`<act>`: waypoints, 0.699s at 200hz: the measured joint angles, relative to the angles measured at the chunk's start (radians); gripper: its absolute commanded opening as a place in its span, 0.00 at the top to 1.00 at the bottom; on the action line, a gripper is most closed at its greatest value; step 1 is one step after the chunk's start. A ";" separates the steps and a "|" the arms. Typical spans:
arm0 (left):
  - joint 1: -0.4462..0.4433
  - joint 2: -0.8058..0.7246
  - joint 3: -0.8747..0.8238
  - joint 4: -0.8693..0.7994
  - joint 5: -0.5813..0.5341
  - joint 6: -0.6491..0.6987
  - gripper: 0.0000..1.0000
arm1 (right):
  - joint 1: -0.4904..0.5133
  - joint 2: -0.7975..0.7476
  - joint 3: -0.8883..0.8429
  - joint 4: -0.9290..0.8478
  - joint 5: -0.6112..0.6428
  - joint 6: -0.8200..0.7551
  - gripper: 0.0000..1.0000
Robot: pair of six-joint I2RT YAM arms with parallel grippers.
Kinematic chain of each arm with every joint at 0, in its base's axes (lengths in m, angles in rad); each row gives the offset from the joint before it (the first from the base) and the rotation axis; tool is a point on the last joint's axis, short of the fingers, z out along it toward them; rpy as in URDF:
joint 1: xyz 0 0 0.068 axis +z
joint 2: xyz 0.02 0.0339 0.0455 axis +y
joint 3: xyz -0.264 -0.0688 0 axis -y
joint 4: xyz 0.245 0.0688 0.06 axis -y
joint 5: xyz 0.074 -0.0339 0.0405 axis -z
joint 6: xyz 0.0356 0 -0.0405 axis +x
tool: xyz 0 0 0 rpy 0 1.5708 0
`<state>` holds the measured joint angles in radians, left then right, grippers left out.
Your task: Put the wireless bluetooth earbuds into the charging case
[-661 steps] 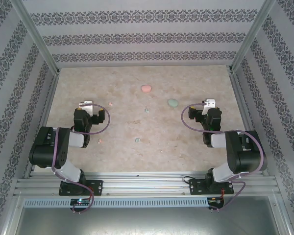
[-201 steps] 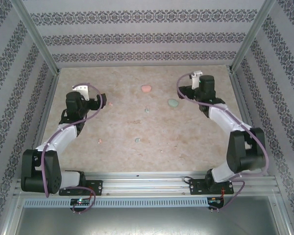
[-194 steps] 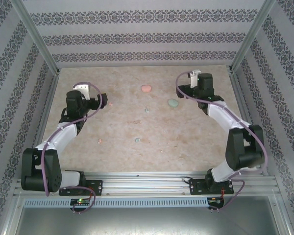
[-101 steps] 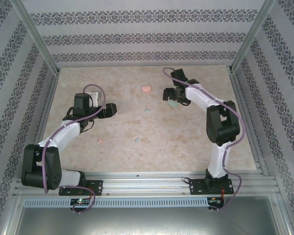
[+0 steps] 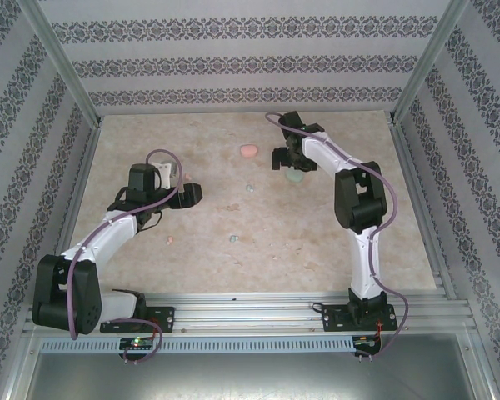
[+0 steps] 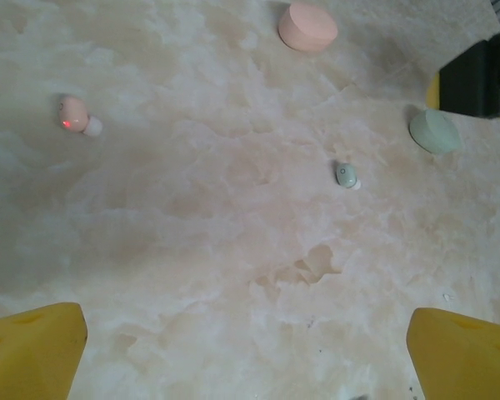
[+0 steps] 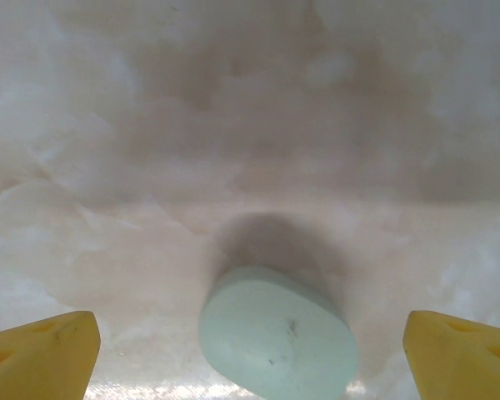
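Left to right: my left gripper (image 5: 192,193) hangs above the table (image 5: 317,242) w/ jaws wide, its yellow fingers (image 6: 33,350) empty at the bottom corners of the left wrist view. Ahead of them, toward the left finger's side and well apart, lies a pink earbud (image 6: 75,115) w/ a red light on. A mint earbud (image 6: 345,174) sits ahead nearer the right finger, also untouched. The pink case (image 6: 307,27) rests farther off. The buds look tiny, light, hard and glossy, prob. quick to skid or roll, so I'd pinch one gently across its fattest part, coming straight down. At right, my right gripper (image 5: 283,158) hovers low over the mint case (image 7: 277,333), jaws just as wide. The case lies btwn my fingertips (image 7: 462,350), touching neither. Its smooth oval shell looks shut and slippery, best taken across the narrow sides, and it prob. needs opening before any bud goes in.
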<state>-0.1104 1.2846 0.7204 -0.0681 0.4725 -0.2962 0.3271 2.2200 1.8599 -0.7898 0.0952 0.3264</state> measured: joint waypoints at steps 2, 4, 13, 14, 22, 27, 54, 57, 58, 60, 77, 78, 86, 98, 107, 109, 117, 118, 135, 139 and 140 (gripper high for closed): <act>0.000 0.000 -0.001 0.000 0.002 0.000 0.03 | 0.000 0.005 0.008 -0.005 -0.005 -0.013 0.07; 0.000 0.000 -0.001 0.000 0.003 0.000 0.03 | 0.000 0.009 0.016 -0.009 -0.008 -0.027 0.06; 0.000 0.000 -0.005 0.000 0.010 0.000 0.03 | 0.000 0.024 0.047 -0.029 -0.021 -0.079 0.07; 0.000 0.000 -0.005 0.000 0.011 0.000 0.03 | 0.000 0.026 0.053 -0.032 -0.025 -0.090 0.07; 0.000 -0.002 -0.012 0.000 0.019 0.001 0.03 | 0.000 0.039 0.080 -0.054 -0.039 -0.143 0.07; 0.000 -0.002 -0.016 0.001 0.024 0.001 0.03 | 0.000 0.045 0.095 -0.068 -0.045 -0.174 0.06; 0.000 -0.005 -0.045 0.001 0.053 0.003 0.04 | 0.000 0.063 0.146 -0.132 -0.068 -0.337 0.05; -0.001 -0.005 -0.047 0.001 0.058 0.003 0.05 | 0.000 0.064 0.149 -0.137 -0.068 -0.355 0.05; -0.001 -0.005 -0.047 0.001 0.058 0.003 0.05 | 0.000 0.064 0.150 -0.138 -0.068 -0.359 0.04; -0.001 -0.005 -0.048 0.001 0.060 0.003 0.05 | 0.000 0.066 0.152 -0.143 -0.069 -0.368 0.04; -0.002 -0.006 -0.049 0.001 0.081 0.004 0.05 | 0.000 0.081 0.167 -0.172 -0.065 -0.439 0.03; -0.002 -0.006 -0.049 0.001 0.081 0.004 0.05 | 0.000 0.083 0.169 -0.176 -0.063 -0.443 0.03; -0.002 -0.010 -0.049 0.000 0.088 0.004 0.05 | 0.000 0.100 0.184 -0.190 -0.058 -0.468 0.04; -0.002 -0.019 -0.049 0.001 0.097 0.004 0.05 | 0.000 0.133 0.212 -0.212 -0.050 -0.507 0.04; -0.002 -0.029 -0.049 0.000 0.100 0.006 0.05 | 0.000 0.157 0.228 -0.227 -0.041 -0.529 0.04; -0.002 -0.032 -0.049 0.000 0.100 0.007 0.05 | 0.000 0.163 0.231 -0.230 -0.040 -0.536 0.05; -0.004 -0.042 -0.049 0.000 0.101 0.008 0.05 | 0.000 0.180 0.239 -0.240 -0.034 -0.554 0.06; -0.005 -0.044 -0.049 0.000 0.101 0.008 0.05 | 0.000 0.182 0.240 -0.241 -0.033 -0.556 0.06; -0.009 -0.060 -0.049 0.000 0.104 0.014 0.05 | 0.000 0.206 0.240 -0.262 -0.033 -0.592 0.14; -0.010 -0.062 -0.049 0.000 0.103 0.015 0.05 | 0.000 0.209 0.240 -0.264 -0.040 -0.595 0.15; -0.010 -0.063 -0.049 0.000 0.103 0.015 0.05 | 0.000 0.209 0.241 -0.264 -0.042 -0.597 0.16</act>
<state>-0.1207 1.2221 0.6716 -0.0681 0.5758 -0.2810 0.3267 2.4294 2.1010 -1.0538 0.0536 -0.2703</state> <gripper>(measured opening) 0.947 0.884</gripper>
